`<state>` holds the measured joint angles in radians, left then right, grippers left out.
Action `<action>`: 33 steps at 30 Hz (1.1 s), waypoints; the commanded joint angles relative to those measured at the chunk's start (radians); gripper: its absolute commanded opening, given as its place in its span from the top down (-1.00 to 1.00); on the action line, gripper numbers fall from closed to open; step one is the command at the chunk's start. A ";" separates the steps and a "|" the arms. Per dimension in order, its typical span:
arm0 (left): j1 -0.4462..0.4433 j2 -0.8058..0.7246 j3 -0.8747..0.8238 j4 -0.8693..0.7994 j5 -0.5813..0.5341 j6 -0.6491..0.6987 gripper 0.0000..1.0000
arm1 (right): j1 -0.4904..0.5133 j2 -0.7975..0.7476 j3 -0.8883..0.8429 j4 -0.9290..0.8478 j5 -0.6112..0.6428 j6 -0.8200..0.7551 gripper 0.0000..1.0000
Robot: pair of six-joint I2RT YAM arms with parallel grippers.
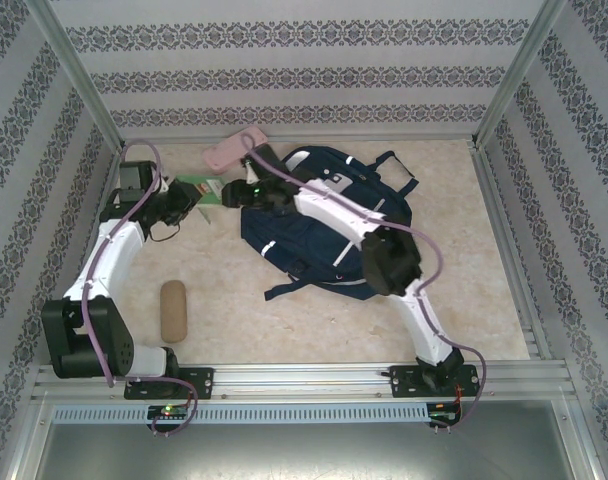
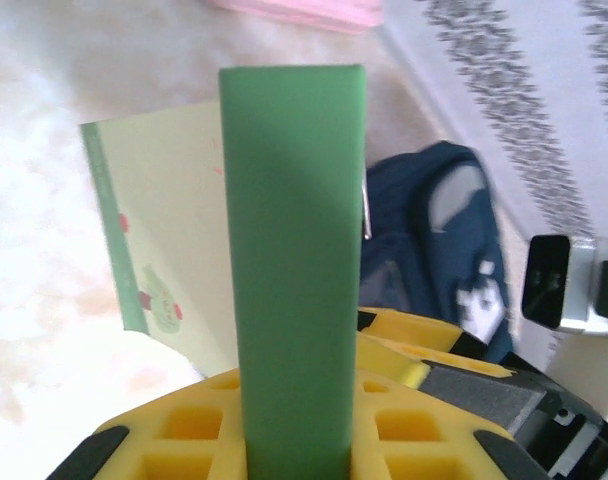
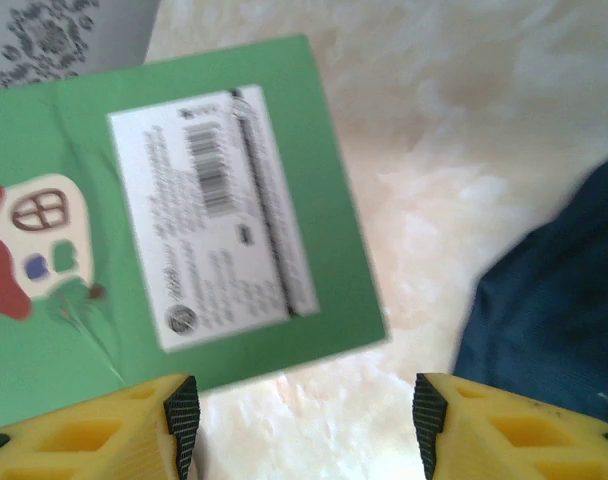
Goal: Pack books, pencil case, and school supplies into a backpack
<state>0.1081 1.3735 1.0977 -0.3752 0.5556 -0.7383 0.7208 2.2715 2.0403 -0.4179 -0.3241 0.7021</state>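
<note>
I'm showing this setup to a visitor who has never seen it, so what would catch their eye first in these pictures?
The big navy backpack lies mid-table, the right arm stretched across it. Just left of it, the left fingers clamp a small green book, with the right fingers open close by. A pink pencil case lies near the back wall.

The left arm rises along the left side to the far end, its wrist turned rightward. The left gripper clamps a green book edge-on between its yellow fingers. The right arm stretches far and leftward. The right gripper has its jaws apart.
</note>
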 commanded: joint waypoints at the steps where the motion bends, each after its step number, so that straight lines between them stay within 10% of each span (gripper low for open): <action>1: -0.025 -0.032 0.059 0.048 0.121 -0.008 1.00 | -0.061 -0.131 -0.168 0.137 -0.083 0.094 -0.27; 9: -0.126 0.023 0.162 0.146 0.240 -0.047 1.00 | -0.202 -0.329 -0.595 0.633 -0.286 0.422 -0.61; 16: -0.231 0.059 0.150 0.319 0.109 -0.161 1.00 | -0.235 -0.407 -0.809 0.989 -0.289 0.705 -0.87; 33: -0.381 0.184 0.139 0.522 -0.169 -0.254 1.00 | -0.105 -0.403 -0.832 1.306 -0.103 0.992 -0.96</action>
<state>-0.2436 1.5383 1.2316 0.0689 0.4259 -0.9779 0.5285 1.9148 1.1679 0.7288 -0.3565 1.6779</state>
